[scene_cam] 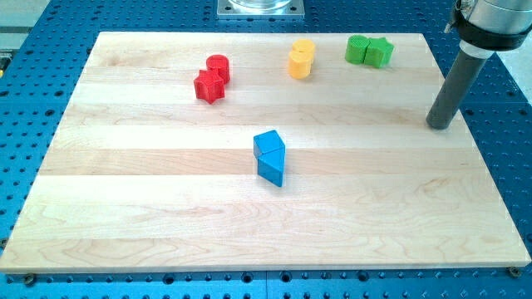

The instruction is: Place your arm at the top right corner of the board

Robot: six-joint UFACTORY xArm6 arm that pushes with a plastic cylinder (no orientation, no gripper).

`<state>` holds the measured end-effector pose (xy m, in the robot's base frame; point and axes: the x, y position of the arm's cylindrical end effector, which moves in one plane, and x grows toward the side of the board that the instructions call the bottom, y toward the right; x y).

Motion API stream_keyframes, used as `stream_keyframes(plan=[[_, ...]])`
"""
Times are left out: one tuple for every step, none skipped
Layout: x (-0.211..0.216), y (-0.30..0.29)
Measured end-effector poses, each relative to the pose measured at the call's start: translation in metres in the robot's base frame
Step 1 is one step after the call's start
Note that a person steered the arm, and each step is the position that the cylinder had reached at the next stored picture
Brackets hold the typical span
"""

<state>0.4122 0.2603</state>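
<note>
While the tip stands at the board's right edge, below the green blocks | corner not reached | no gripper, bare rod.

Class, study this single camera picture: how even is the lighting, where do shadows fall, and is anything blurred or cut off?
Camera view: even, soft light on the wooden board, no strong glare; faint shadows beside the blue blocks and my tip; everything sharp; the arm is cropped at the view's top right.

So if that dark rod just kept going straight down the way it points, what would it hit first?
My tip already seems to rest on the wooden board near its right edge, so it would meet the board itself; no block lies under it.
</note>
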Motion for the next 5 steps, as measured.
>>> stream_keyframes(plan=[[0.000,0.000],[-0.004,0.002],[-0.038,-0.001],[-0.053,-0.001],[-0.059,-0.001]])
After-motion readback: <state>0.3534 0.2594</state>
